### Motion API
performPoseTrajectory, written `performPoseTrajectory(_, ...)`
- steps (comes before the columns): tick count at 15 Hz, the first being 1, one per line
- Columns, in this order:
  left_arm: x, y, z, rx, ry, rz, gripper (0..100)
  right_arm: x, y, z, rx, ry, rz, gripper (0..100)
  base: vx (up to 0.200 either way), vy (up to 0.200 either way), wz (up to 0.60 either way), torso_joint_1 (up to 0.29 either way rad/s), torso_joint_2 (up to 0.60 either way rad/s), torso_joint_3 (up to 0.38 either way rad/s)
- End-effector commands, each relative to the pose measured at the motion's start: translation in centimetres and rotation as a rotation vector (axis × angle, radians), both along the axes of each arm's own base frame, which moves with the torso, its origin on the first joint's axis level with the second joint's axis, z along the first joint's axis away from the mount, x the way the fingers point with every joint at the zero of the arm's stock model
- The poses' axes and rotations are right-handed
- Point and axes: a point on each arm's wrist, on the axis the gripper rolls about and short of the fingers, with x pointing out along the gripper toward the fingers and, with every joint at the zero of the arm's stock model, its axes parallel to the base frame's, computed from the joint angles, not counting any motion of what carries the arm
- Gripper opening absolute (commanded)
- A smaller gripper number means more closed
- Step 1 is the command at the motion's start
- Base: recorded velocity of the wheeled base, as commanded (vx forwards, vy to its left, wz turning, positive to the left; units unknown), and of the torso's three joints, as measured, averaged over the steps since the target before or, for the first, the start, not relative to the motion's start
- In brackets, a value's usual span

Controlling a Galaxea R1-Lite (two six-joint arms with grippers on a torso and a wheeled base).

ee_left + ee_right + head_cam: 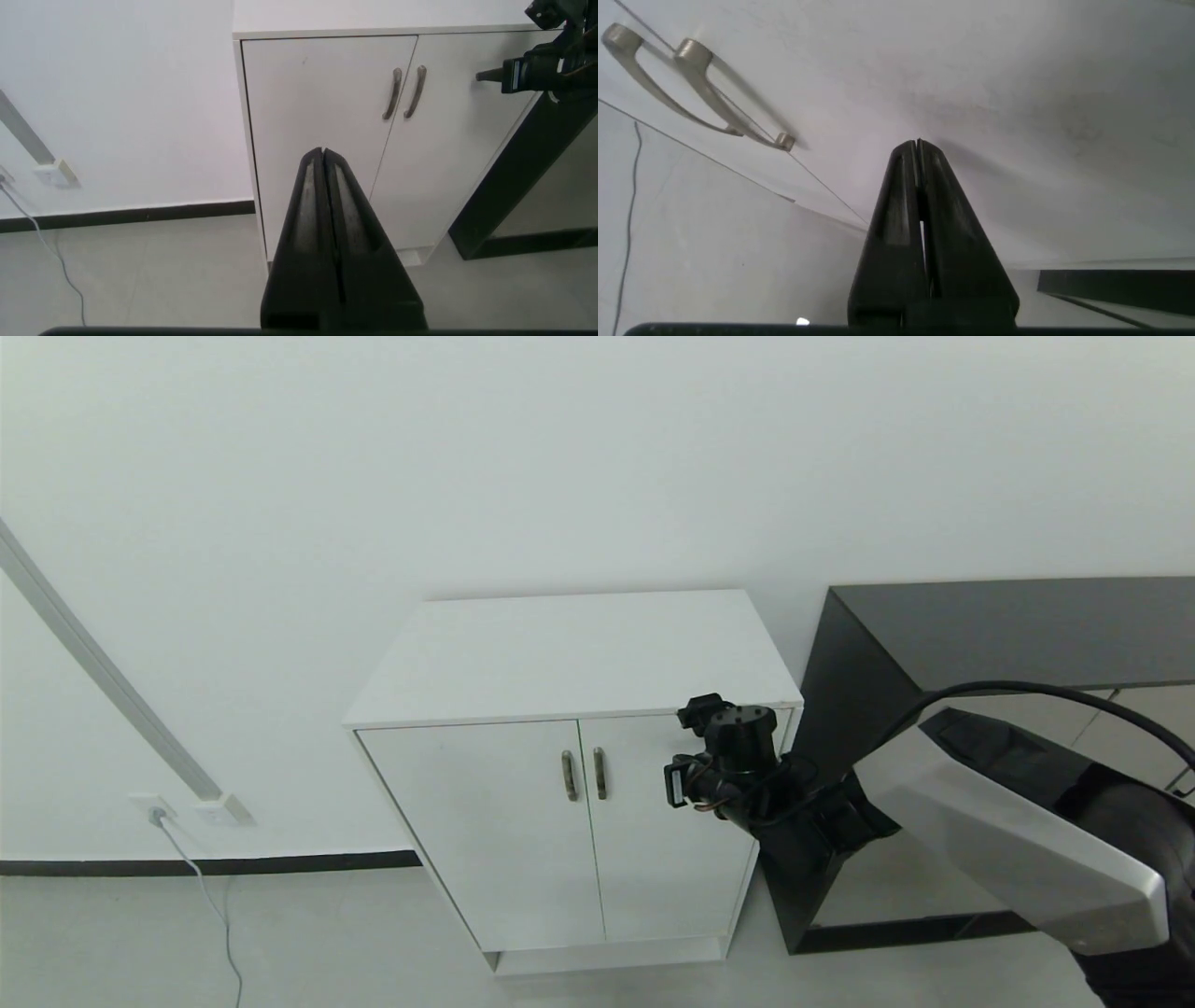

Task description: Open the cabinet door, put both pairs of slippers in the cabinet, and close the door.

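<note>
The white cabinet (pixel 569 658) stands against the wall with both doors closed. Its two metal handles (pixel 583 774) sit side by side at the centre seam. My right gripper (pixel 674 786) is shut and empty, hovering in front of the upper part of the right door, to the right of the handles. In the right wrist view its tip (pixel 918 147) is close to the door panel, with the handles (pixel 691 79) off to one side. My left gripper (pixel 322 152) is shut and empty, held low and well back from the left door (pixel 318 131).
A dark cabinet (pixel 980 625) with a glossy front stands right beside the white one. A wall socket (pixel 154 807) with a grey cable (pixel 210 896) is at lower left. Bare grey floor (pixel 280 943) lies in front.
</note>
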Motion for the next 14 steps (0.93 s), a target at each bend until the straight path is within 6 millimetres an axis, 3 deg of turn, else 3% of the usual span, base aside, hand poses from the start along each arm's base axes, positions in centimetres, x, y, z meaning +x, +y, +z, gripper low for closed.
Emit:
performPoseTrajectory(1, 0.0, 0.0, 0.0, -0.001, 0.001, 0.000, 0, -0.1, 0.0, 0.0, -0.001, 0.002, 0.000, 0, 0.000, 0.000, 0.00, 0.000, 0.00, 0.000)
performPoseTrajectory(9, 0.0, 0.0, 0.0, -0.001, 0.000, 0.000, 0, -4.1, -2.1, 1.8, -0.008, -0.004, -0.015, 0, 0.000, 0.000, 0.00, 0.000, 0.00, 0.000)
performPoseTrajectory(14, 0.0, 0.0, 0.0, -0.002, 0.000, 0.001, 0, -7.2, -5.4, 2.3, -0.039, 0.004, -0.100, 0, 0.000, 0.000, 0.00, 0.000, 0.00, 0.000)
